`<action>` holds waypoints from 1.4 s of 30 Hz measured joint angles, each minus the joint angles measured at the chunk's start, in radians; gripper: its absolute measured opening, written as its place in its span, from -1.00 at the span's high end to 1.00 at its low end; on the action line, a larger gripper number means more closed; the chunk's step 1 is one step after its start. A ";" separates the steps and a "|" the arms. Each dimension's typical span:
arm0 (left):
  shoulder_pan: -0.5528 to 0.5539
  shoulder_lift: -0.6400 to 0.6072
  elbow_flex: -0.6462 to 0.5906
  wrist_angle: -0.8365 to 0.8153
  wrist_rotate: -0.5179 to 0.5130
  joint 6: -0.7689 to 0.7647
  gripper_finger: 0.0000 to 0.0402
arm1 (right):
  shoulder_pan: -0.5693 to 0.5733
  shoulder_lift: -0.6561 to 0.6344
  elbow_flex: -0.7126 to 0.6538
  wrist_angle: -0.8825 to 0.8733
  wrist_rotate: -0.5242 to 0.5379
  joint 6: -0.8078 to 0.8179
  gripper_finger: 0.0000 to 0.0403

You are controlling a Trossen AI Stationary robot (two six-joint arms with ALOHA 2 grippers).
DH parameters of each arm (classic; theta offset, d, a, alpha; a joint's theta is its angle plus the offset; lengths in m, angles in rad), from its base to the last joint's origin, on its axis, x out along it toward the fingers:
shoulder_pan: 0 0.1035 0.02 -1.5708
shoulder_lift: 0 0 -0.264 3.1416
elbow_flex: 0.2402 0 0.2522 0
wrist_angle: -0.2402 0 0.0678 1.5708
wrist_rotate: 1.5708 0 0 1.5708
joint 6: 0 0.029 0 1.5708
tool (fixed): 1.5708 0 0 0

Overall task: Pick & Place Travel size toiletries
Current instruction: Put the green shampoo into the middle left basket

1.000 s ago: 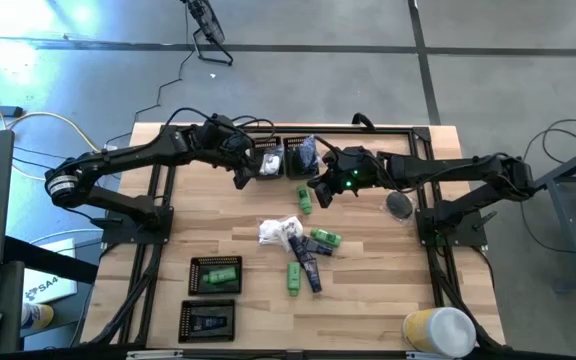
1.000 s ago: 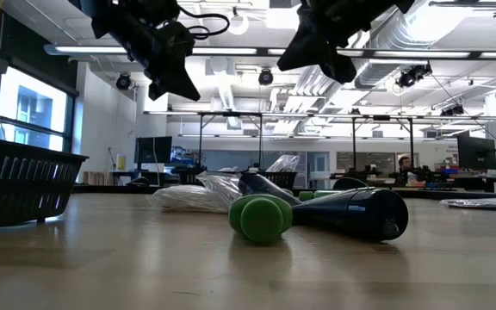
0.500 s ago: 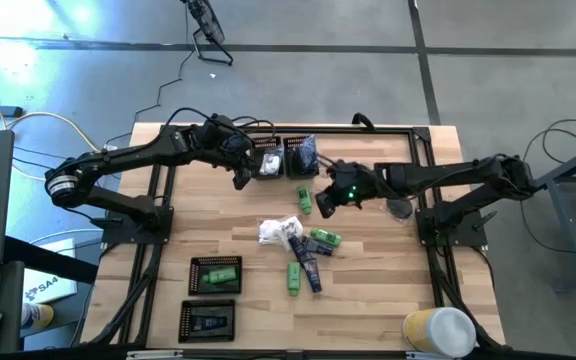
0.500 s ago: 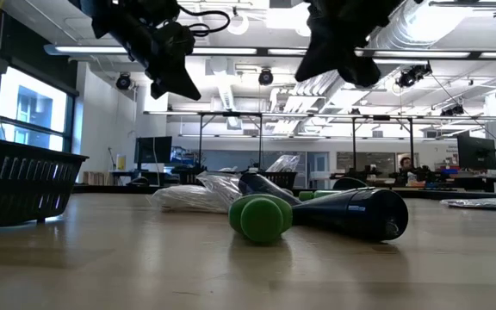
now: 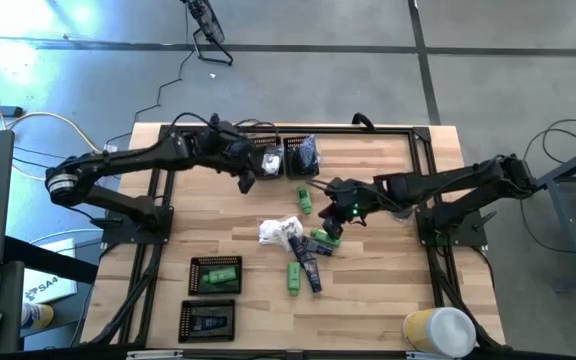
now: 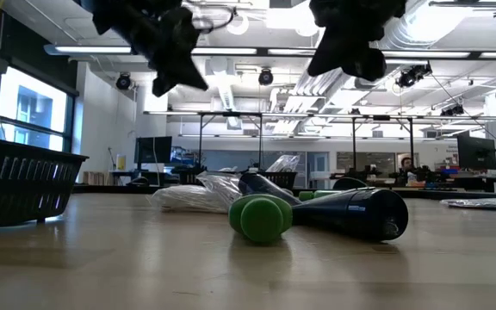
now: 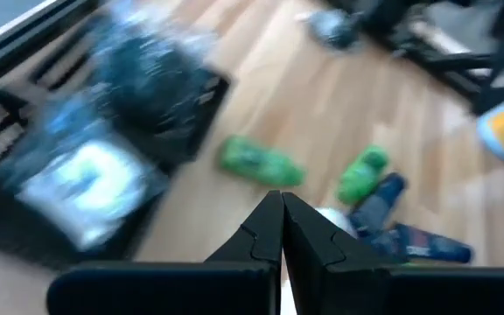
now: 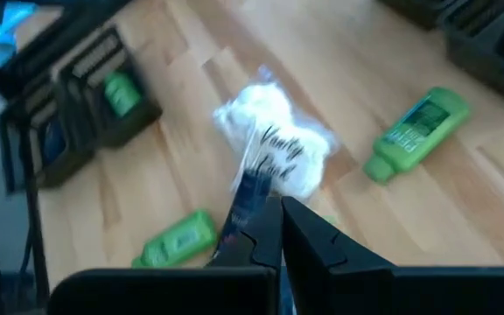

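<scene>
The right gripper [image 5: 330,222] has slid over glossy green tubes [image 5: 324,238], jaws empty, pressed together.

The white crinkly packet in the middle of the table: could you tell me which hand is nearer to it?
The right hand is nearer, hovering just beside the white packet over the loose pile. The left hand is farther back, by the trays at the table's far edge.

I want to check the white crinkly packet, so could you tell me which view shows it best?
The right wrist view: the white crinkly packet fills mid-frame, unobstructed. The high view shows it small among the tubes; the low view shows it edge-on; the left wrist view barely shows it.
</scene>
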 joint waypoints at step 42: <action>-0.401 0.000 0.000 0.206 -0.195 -0.179 1.00 | 0.077 0.318 0.000 -0.090 0.029 -0.233 -0.17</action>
